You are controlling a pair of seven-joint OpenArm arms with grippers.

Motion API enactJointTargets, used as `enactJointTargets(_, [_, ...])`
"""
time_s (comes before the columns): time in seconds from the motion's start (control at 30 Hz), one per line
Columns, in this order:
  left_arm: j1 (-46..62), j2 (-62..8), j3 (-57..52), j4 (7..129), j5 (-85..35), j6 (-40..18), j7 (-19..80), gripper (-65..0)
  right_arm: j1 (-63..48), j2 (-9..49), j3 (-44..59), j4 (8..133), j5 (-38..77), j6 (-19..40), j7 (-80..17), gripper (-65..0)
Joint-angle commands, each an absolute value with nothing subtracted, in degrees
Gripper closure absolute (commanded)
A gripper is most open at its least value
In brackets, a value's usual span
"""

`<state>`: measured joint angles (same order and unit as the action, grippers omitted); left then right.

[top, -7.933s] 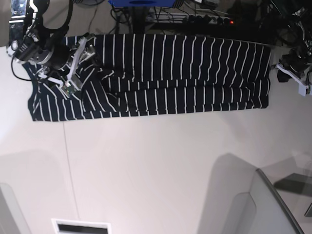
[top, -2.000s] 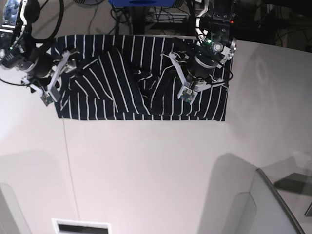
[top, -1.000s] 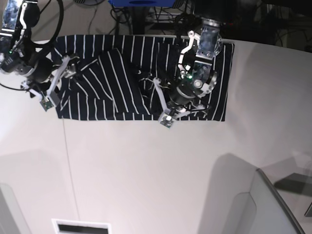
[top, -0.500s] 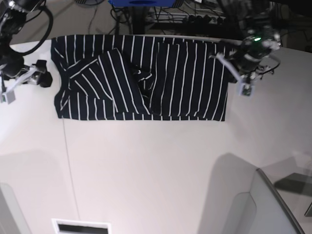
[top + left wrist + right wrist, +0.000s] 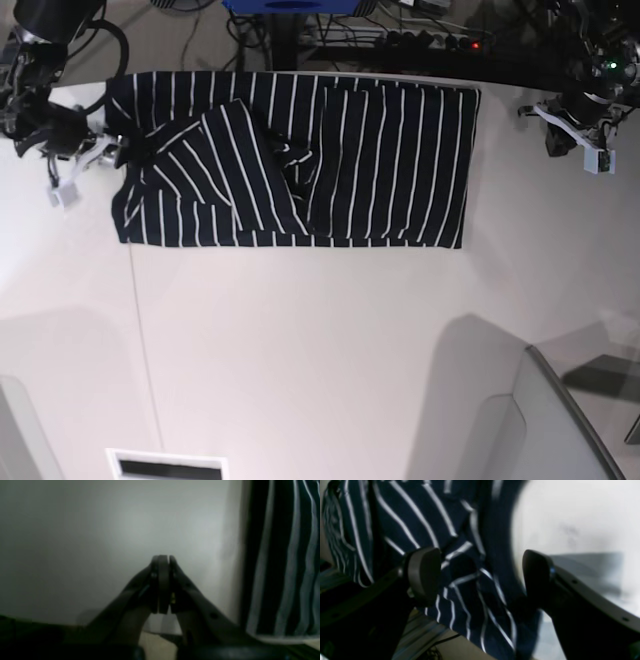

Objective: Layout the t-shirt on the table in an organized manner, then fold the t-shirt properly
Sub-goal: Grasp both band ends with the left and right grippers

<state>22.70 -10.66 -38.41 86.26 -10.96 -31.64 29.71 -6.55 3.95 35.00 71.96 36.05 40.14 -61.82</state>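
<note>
The t-shirt (image 5: 300,160), dark navy with thin white stripes, lies folded in a rough rectangle along the far edge of the white table (image 5: 320,350), with a sleeve and some bunched folds on top at the left and middle. My right gripper (image 5: 122,152) is open at the shirt's left edge. In the right wrist view its gripper (image 5: 480,572) straddles rumpled striped fabric (image 5: 460,585). My left gripper (image 5: 565,135) is shut and empty over bare table, to the right of the shirt. In the left wrist view this gripper (image 5: 162,560) has the shirt (image 5: 282,555) off to its right.
Cables and dark equipment (image 5: 400,35) lie beyond the table's far edge. A grey angular object (image 5: 560,420) stands at the front right. A thin seam (image 5: 145,350) runs down the table at the left. A white slotted panel (image 5: 165,465) sits at the front edge.
My left arm has moved right, farther from the shirt's right edge. My right arm has moved right, bringing its open gripper to the shirt's left edge. The shirt has been folded shorter.
</note>
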Motion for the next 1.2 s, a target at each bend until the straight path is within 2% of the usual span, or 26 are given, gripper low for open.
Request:
enactJointTargets(0.0, [22.46, -11.56, -36.70, 85.49, -10.68, -32.22, 27.56, 0.0, -6.11, 4.18, 34.33, 71.69, 35.47, 40.00, -62.46, -48.3])
enactJointTargets(0.2, [19.47, -12.26, -28.97, 76.62, -10.15, -32.22, 22.55, 0.0, -5.93, 4.26, 33.80, 71.43, 35.47, 40.00, -62.02, -48.3])
enactJointTargets(0.47, [14.73, -12.26, -20.70, 73.01, -9.63, -32.22, 21.76, 0.0, -5.93, 4.18, 32.75, 71.34, 35.47, 40.00, -62.55, -48.3])
enactJointTargets(0.6, [13.23, -12.26, -19.56, 72.31, -9.63, -32.22, 21.93, 0.0, -5.05, 4.09, 28.97, 71.25, 35.47, 40.00, -62.11, -48.3])
enactJointTargets(0.83, [13.14, -12.26, -16.75, 72.04, -9.54, -32.22, 21.93, 0.0, -4.26, 2.51, 28.53, 71.08, 35.38, 40.00, -62.11, -47.7])
enactJointTargets(1.17, [13.14, -11.91, -14.64, 71.96, -9.54, -32.04, 21.93, 0.0, -0.75, 3.03, 28.44, 62.11, 35.21, 40.00, -62.02, -47.3])
